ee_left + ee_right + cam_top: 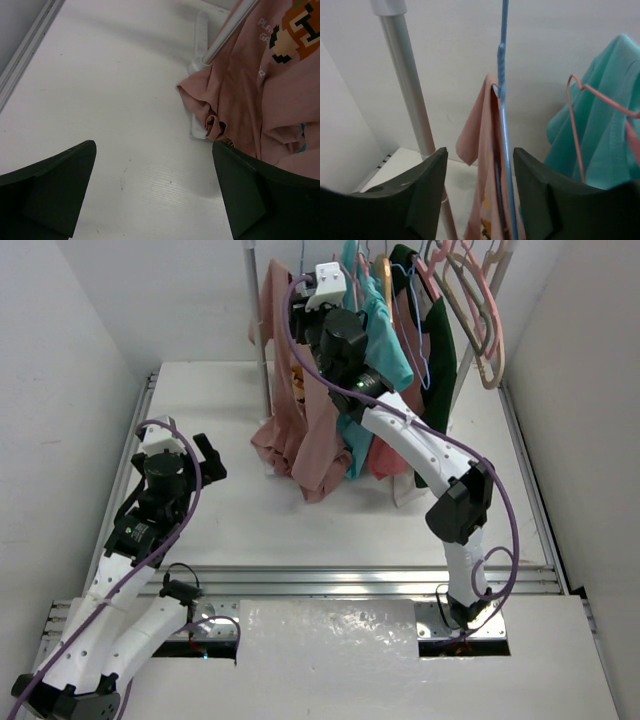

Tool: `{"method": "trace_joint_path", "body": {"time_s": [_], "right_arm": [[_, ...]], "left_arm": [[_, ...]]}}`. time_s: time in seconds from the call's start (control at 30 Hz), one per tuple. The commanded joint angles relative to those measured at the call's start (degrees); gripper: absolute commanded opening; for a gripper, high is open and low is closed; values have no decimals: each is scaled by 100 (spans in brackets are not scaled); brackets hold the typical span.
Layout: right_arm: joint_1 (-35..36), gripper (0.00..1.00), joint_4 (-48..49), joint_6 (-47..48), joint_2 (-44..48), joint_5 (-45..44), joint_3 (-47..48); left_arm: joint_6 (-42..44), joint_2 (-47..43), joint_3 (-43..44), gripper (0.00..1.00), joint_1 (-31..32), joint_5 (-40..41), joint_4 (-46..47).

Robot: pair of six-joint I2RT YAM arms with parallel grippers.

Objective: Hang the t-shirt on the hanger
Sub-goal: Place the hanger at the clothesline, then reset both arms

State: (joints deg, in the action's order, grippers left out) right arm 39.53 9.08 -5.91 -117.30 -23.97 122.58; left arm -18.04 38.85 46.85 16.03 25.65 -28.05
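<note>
The dusty pink t-shirt [300, 435] hangs from the rack, and its lower part is bunched on the table. The left wrist view shows its orange pixel graphic [300, 30]. In the right wrist view the shirt [482, 150] drapes over the thin blue hanger [503, 100], which hangs upright. My right gripper [480, 185] is open, high at the rack, with the hanger and shirt between its spread jaws, untouched. My left gripper [205, 460] is open and empty, high over the table left of the shirt; it also shows in the left wrist view [155, 195].
The rack's metal pole [410, 85] stands just left of the shirt on a white foot [201, 35]. A teal t-shirt [385, 340], a dark green garment [440, 350] and pink hangers [480, 300] hang further right. A table rail [130, 470] runs along the left.
</note>
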Motion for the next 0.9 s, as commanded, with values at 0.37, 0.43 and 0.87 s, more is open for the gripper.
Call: {"method": "trace_joint_path", "body": {"time_s": [0.37, 0.43, 0.87], "right_arm": [[46, 99, -442, 187, 1638, 375, -831], [55, 99, -582, 100, 2288, 638, -1296], [196, 99, -4008, -568, 6349, 650, -4786]], "left_arm": [[-68, -114, 43, 100, -285, 432, 160], [-129, -202, 61, 100, -320, 572, 107], [-463, -685, 325, 100, -338, 1153, -499]]}}
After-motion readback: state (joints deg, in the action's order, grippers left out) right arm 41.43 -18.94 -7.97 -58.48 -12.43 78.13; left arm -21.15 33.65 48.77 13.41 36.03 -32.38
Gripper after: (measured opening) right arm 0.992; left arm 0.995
